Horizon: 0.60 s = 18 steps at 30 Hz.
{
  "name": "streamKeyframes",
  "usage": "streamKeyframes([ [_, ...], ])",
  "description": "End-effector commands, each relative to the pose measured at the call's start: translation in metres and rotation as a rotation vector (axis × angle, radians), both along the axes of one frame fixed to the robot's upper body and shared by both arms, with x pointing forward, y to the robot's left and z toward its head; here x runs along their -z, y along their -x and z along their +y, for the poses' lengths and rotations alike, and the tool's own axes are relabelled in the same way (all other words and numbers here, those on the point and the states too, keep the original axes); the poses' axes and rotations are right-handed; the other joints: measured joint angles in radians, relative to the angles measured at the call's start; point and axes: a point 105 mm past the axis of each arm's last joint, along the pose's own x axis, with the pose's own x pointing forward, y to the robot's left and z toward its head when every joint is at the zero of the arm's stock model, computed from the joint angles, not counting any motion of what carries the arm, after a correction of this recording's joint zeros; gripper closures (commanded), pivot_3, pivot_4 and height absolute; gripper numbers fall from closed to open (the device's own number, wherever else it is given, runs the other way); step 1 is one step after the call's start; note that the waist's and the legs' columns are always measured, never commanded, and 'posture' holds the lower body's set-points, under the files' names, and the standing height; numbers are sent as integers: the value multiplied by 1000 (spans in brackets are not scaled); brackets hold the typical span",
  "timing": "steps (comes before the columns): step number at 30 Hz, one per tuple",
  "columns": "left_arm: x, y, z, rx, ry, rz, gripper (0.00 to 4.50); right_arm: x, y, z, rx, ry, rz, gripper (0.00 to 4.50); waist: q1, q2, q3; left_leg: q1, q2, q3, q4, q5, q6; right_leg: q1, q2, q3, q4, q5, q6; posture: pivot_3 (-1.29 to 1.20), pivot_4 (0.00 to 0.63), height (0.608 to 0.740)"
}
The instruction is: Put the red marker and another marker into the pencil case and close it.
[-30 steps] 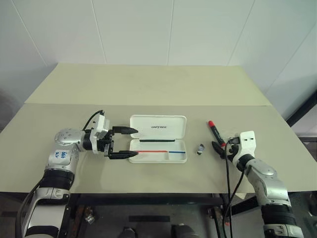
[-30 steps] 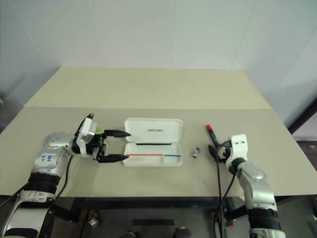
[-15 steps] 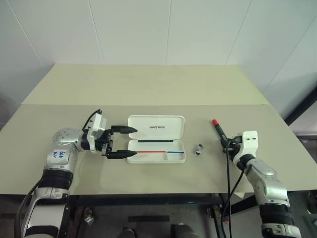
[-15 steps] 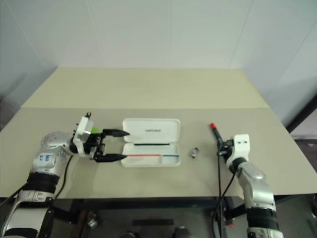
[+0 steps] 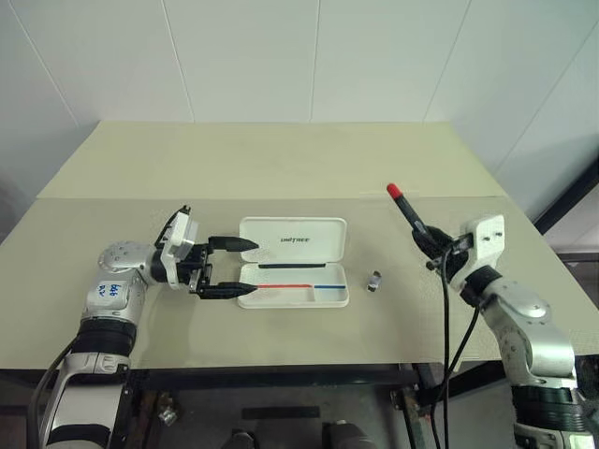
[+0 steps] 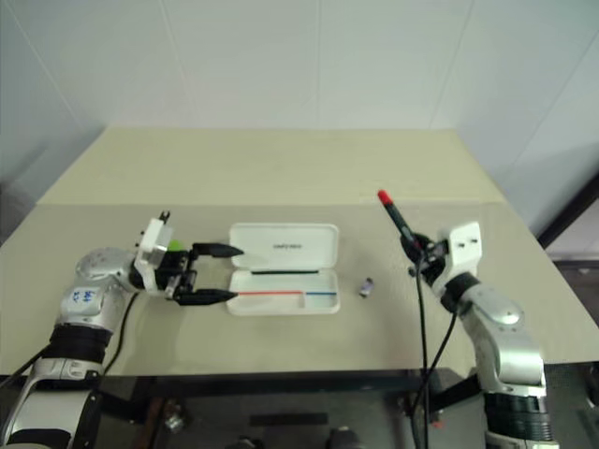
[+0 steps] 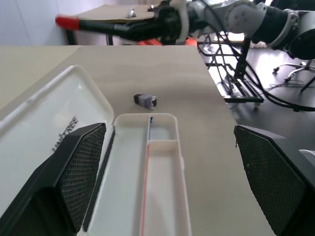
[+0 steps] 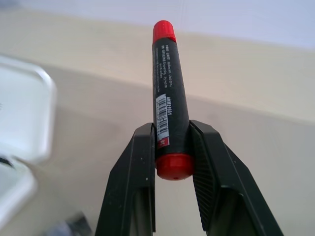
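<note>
1. I have the right gripper [image 8: 172, 147] clamped on the red marker [image 5: 408, 214], lifted above the worktop's [image 5: 281, 159] right side.
2. My left gripper [image 5: 245, 267] gapes empty at the left end of the open pencil case [image 5: 295, 262], mid-worktop.

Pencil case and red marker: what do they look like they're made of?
The pencil case looks like hard white plastic with a smooth, slightly glossy finish: thin moulded walls, rounded corners, printed black lettering on the open lid. The red marker, clamped in the right hand, looks like plastic too: a matte black barrel with a printed label, and a red cap and end plug. Neither material is certain from looks alone.
</note>
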Motion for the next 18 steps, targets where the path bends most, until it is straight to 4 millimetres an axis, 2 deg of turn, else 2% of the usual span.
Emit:
streamKeyframes([
  [1, -16, -4, 7, -29, 41, -82, 0, -51, 20, 37, -206, 41, -142, 3871, 1, 0, 0, 0, 0, 0, 0, 0, 0, 0, 0, 0, 0, 0, 0, 0, 150, 740],
  [3, -17, -5, 11, -39, 62, -89, 0, -49, 23, 56, -295, 143, -111, 3871, 2, 0, 0, 0, 0, -1, -1, 0, 0, 0, 0, -1, 0, 0, 0, 0, 150, 740],
  [10, -8, -5, 32, -73, 24, -57, 0, -22, 24, 99, -546, 480, -79, 3871, 5, 0, 0, -2, 0, -1, -1, 0, 0, -1, -1, -2, -3, -1, -1, 0, 150, 740],
  [14, -4, -3, 43, -99, 13, -44, 0, -5, 22, 113, -635, 630, -93, 3871, 4, -1, 0, -1, 0, -1, -1, 0, 0, -1, -1, -2, -2, -1, -1, 0, 150, 740],
  [18, -3, 0, 45, -100, 18, -39, 0, 2, 17, 126, -674, 671, -125, 3871, 4, -1, 0, -1, 0, -1, -1, 0, 0, -1, -1, -3, -2, -1, -1, 0, 150, 740],
])
